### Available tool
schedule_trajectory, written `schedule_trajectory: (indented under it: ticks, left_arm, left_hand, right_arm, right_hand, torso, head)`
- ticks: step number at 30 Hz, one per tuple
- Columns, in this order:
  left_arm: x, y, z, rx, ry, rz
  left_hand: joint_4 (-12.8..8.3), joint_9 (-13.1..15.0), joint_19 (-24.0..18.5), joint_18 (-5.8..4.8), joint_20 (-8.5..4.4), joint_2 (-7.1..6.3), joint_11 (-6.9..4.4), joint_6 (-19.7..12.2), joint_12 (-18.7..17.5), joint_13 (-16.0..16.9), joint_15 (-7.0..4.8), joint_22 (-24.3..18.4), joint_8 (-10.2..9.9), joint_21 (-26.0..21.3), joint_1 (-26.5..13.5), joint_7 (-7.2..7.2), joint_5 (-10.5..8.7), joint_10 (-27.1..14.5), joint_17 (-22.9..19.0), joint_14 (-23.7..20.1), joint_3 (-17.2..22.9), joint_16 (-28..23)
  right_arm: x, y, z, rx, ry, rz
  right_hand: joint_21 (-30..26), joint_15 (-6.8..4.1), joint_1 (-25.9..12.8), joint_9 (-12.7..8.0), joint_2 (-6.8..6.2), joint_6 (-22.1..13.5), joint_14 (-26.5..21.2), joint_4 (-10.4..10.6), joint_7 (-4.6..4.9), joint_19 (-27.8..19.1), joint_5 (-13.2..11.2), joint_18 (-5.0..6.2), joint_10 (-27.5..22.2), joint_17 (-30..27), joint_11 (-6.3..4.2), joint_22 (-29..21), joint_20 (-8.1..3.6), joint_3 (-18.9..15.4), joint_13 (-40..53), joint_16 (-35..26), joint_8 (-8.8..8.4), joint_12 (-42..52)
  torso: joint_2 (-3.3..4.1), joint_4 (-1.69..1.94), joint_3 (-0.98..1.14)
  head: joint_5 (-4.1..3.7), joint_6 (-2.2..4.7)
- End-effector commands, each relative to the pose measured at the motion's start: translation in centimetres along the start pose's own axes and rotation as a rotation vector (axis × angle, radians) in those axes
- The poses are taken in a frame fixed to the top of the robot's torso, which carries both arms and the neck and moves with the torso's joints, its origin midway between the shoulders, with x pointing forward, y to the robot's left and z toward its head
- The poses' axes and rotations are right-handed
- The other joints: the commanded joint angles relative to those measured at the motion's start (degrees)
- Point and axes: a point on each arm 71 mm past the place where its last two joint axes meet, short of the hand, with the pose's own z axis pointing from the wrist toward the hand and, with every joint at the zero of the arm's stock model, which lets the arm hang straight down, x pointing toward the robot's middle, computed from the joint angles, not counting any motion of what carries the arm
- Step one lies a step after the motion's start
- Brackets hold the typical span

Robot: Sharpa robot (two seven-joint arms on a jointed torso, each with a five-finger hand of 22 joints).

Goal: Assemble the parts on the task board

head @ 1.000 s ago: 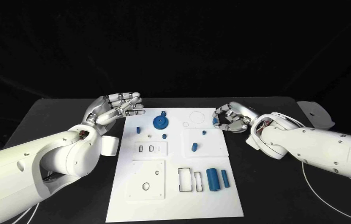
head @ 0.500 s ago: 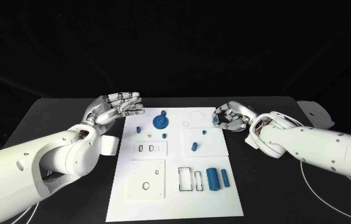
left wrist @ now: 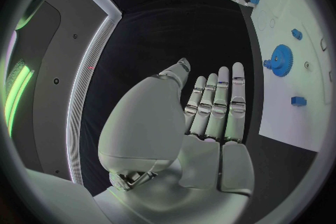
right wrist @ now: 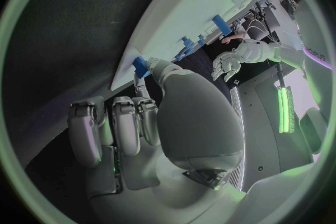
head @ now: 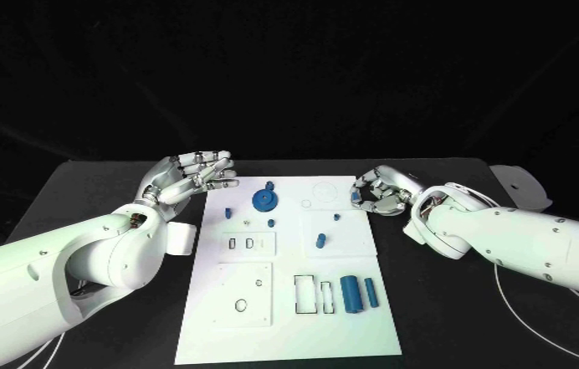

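- Black cloth hangs behind a black counter, and the white board lies along its middle.
- Right robot hand sits at the board's far right edge, fingers curled in around a small blue part; the right wrist view shows the piece pinched at the fingertips, just over the board's rim.
- Left robot hand hovers off the board's far left corner, fingers straight and a little apart, holding nothing.
- Risk: the pinch is light and at the very tips, so the part could twist or drop when lowered, and it might roll off the edge onto the counter.
- Risk: curled fingers partly hide the part from above, so lining it up with its seat may be off; a skewed entry would jam it or push the board.
- Risk: the board looks unclamped, and a sideways press could slide it and shake the loose pieces.
- Parts look like plain blue plastic: a gear near the far end, a peg mid-board, two cylinders lying beside the slots near the front.
- Several sockets and slots are not yet filled, so I judge the assembly barely begun.
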Motion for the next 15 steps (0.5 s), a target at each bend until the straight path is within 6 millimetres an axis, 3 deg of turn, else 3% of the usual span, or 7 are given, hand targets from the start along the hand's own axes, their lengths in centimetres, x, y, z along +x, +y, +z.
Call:
schedule_trajectory:
  ticks: [1, 15]
  left_arm:
    - [0.26, -0.10, 0.03, 0.007, 0.021, -0.009]
    - [0.19, -0.09, 0.03, 0.006, 0.019, -0.008]
  left_hand:
    - [0.1, -0.1, 0.3, 0.31, 0.13, 0.04, 0.09, 0.2, -0.4, 0.0, 0.00, -0.1, -0.3, -0.2, -0.7, 1.90, 0.04, 0.3, 0.1, 0.2, 0.3, -0.2]
    - [0.1, -0.1, 0.3, 0.31, 0.13, 0.04, 0.09, 0.2, -0.4, 0.0, 0.00, -0.1, -0.3, -0.2, -0.7, 1.90, 0.04, 0.3, 0.1, 0.2, 0.3, -0.2]
  right_arm:
    - [0.01, -0.09, 0.03, 0.009, -0.005, -0.001]
    - [-0.02, 0.05, 0.25, 0.008, -0.037, -0.017]
  right_hand:
    - [0.3, -0.67, 0.0, 0.3, 0.90, 1.1, 6.1, -0.2, -0.43, 5.9, -0.3, -0.83, 5.8, 15.1, -0.67, 15.1, -0.72, 0.6, 14.9, 0.2, 0.68, 0.2]
    - [0.3, -1.18, 0.3, 0.8, 1.61, 1.9, 6.1, -0.7, -0.99, 5.9, -0.8, -0.83, 5.9, 15.1, -1.21, 15.1, -1.23, 1.2, 14.9, 0.2, 1.42, 0.3]
  torso:
    - [-0.01, 0.08, 0.00]
    - [0.00, -0.01, -0.01]
  head:
    - [-0.10, -0.17]
    - [0.05, -0.30]
